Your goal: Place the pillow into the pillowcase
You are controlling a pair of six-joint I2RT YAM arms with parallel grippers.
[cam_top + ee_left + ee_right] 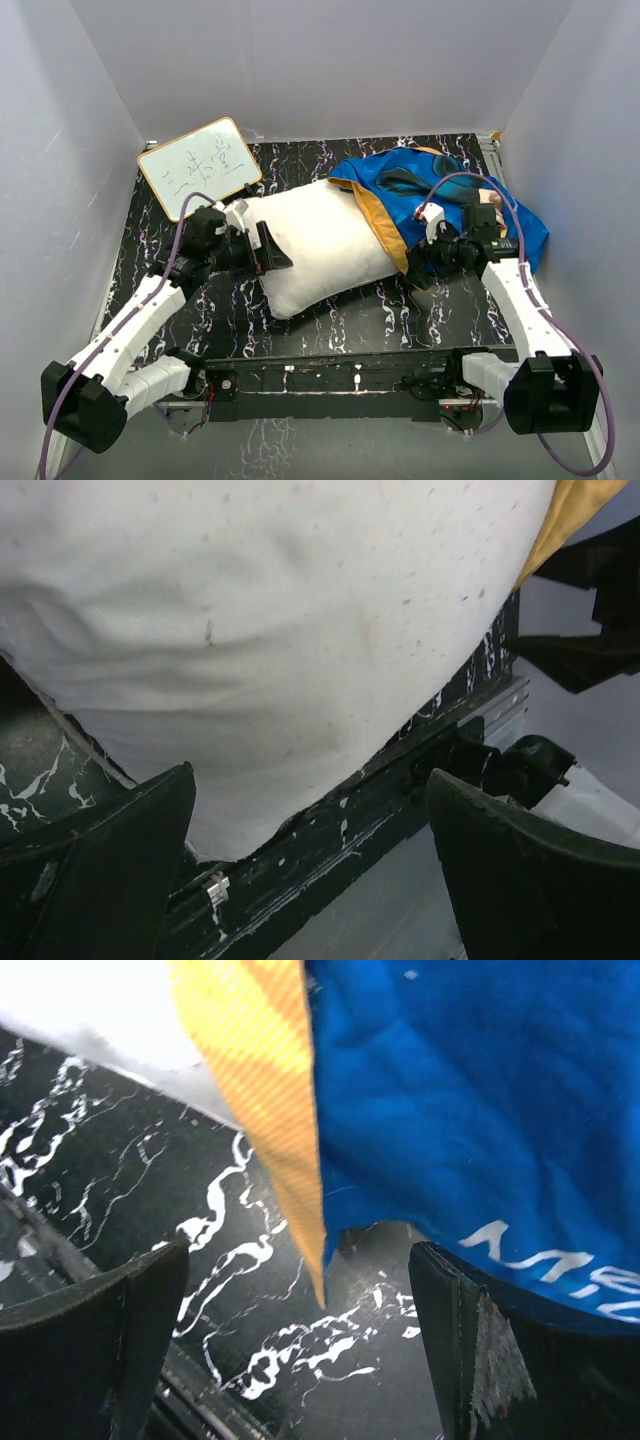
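Black fingers of the left tool [268,248] stand wide apart, gripping nothing. We see it at the left end of the pillow [315,245], and in the left wrist view the white fabric bulges just ahead of the open jaws. Whether the fingers touch the cloth we cannot tell.

The right tool [420,268] is spread wide too and holds nothing. In its wrist view the orange edge of the pillowcase [440,185] hangs down into the gap between the two fingers, pinched by neither, with blue cloth and white lettering beside the right finger.

Outward from the tools, the pillow lies slantwise across the middle of the counter [350,320], a black surface with white marbling. Its right end meets the orange-lined mouth of the pillowcase, and most of the pillow lies bare outside it. The pillowcase is bunched, blue face up, toward the counter's far right corner. A whiteboard [200,167] with writing lies at the far left corner, just beyond the left tool.
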